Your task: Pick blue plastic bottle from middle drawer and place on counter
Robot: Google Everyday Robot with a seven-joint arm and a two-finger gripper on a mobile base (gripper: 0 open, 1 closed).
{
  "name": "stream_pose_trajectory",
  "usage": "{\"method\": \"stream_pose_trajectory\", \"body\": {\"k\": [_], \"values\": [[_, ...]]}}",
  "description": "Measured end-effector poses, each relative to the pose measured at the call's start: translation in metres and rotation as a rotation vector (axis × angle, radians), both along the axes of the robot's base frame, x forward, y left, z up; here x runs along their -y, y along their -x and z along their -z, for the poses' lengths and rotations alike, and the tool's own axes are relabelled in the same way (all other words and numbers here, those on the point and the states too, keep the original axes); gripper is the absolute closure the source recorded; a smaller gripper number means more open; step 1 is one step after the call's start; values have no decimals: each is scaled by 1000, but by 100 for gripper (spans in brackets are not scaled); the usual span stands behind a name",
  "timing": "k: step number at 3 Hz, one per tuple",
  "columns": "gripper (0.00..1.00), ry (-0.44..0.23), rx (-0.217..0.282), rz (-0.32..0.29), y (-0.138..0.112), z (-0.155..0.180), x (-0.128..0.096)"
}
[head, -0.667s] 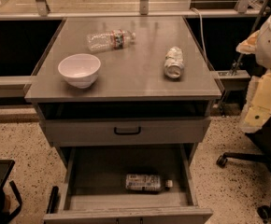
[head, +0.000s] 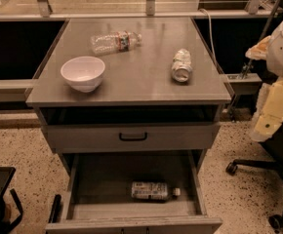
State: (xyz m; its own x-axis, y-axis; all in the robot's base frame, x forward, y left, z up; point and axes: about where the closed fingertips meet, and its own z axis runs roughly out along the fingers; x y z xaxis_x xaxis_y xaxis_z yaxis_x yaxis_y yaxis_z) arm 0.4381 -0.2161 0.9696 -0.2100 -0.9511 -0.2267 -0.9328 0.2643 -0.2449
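The blue plastic bottle (head: 150, 190) lies on its side on the floor of the open middle drawer (head: 102, 179), white cap pointing right. The drawer is pulled out at the bottom of the cabinet. The counter (head: 136, 77) is the grey top above it. My arm's white and cream links (head: 277, 106) and gripper show at the right edge, level with the upper drawer and well away from the bottle. My gripper is open.
On the counter stand a white bowl (head: 83, 73) at the left, a longer clear bottle with a red-and-blue label (head: 114, 41) at the back and a silvery can (head: 182, 65) at the right. A shut drawer with a black handle (head: 132, 137) sits above the open one. An office chair base (head: 258, 174) stands to the right.
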Motion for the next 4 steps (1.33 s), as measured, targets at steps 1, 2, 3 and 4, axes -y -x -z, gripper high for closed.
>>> {"method": "stream_pose_trajectory", "body": {"k": [1, 2, 3, 4], "values": [[0, -86, -30, -51, 5, 51, -3], [0, -244, -103, -100, 18, 142, -8], [0, -357, -182, -134, 36, 234, -28], [0, -355, -250, -186, 53, 316, -74]]}}
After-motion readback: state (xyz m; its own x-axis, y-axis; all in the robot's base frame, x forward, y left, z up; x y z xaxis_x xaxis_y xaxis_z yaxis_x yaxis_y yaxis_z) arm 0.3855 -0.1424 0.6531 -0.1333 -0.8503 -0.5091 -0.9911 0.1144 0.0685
